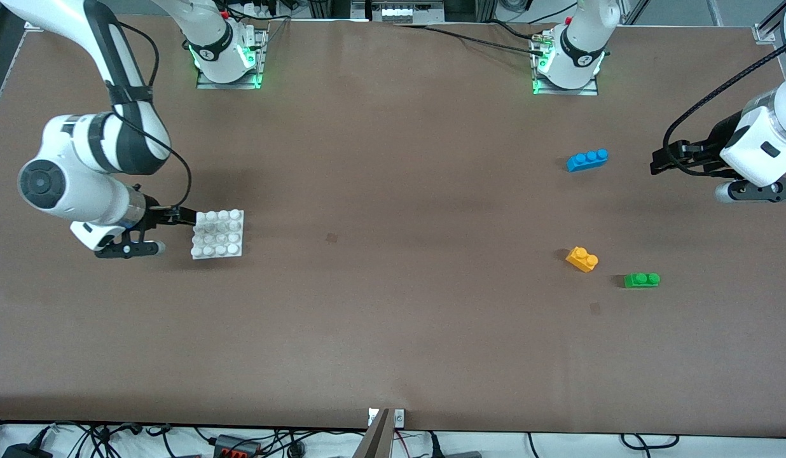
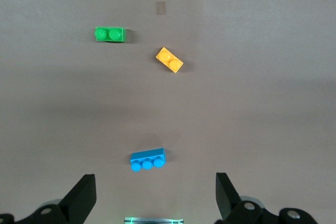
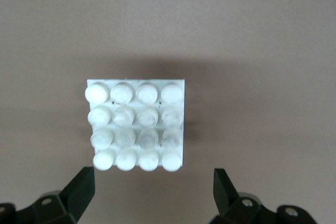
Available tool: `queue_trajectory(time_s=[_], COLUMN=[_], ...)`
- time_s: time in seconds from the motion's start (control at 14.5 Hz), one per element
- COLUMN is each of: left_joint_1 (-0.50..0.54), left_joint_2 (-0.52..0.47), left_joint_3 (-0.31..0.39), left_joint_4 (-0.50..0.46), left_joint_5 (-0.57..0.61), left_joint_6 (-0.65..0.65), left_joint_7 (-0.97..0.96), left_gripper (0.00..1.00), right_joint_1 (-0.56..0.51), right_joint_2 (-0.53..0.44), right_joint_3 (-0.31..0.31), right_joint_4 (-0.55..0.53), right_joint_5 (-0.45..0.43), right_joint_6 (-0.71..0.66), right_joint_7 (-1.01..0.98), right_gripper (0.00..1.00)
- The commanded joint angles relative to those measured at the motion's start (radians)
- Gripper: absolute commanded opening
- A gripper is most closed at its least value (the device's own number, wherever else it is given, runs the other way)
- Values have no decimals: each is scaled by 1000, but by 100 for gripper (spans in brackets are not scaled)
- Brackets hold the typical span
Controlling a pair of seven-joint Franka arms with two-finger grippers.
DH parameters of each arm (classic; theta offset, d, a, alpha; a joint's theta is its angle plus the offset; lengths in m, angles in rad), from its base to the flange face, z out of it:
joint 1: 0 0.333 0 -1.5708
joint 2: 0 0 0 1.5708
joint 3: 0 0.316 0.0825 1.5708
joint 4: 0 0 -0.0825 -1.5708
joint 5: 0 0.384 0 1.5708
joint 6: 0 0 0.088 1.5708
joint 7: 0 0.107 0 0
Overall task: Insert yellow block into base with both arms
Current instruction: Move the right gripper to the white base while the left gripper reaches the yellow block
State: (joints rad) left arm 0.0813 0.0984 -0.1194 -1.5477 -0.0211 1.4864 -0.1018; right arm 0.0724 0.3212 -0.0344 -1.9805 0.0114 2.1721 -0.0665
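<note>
The yellow block (image 1: 582, 259) (image 2: 169, 60) lies flat on the brown table toward the left arm's end, its two studs up. The white studded base (image 1: 218, 234) (image 3: 136, 124) lies flat toward the right arm's end. My right gripper (image 1: 182, 217) (image 3: 153, 192) hovers open at the base's edge, with nothing between its fingers. Over the table's left-arm end my left gripper (image 1: 655, 163) (image 2: 156, 198) hangs open and empty, beside the blue brick and well away from the yellow block.
A blue three-stud brick (image 1: 587, 159) (image 2: 148, 159) lies farther from the front camera than the yellow block. A green two-stud brick (image 1: 641, 280) (image 2: 110, 34) lies just beside the yellow block, slightly nearer the camera. The wide brown tabletop (image 1: 393, 286) stretches between base and bricks.
</note>
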Motion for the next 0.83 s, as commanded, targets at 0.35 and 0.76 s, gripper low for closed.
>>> queue_trajectory(time_s=[0.35,0.76], left_joint_1=[8,6], left_joint_2=[-14,-11], left_joint_3=[1,1], left_joint_4=[-12,-15], left_joint_5=[-19,-16], left_joint_6=[-6,-6], left_joint_7=[24,25], left_gripper=[100,100], right_joint_1=[-5,-6], right_joint_2=[134,183], right_joint_3=[-4,2], right_joint_4=[-24,-21], right_joint_5=[13,15], right_joint_6=[164,176], right_joint_7=[-108,-108], right_gripper=[100,100])
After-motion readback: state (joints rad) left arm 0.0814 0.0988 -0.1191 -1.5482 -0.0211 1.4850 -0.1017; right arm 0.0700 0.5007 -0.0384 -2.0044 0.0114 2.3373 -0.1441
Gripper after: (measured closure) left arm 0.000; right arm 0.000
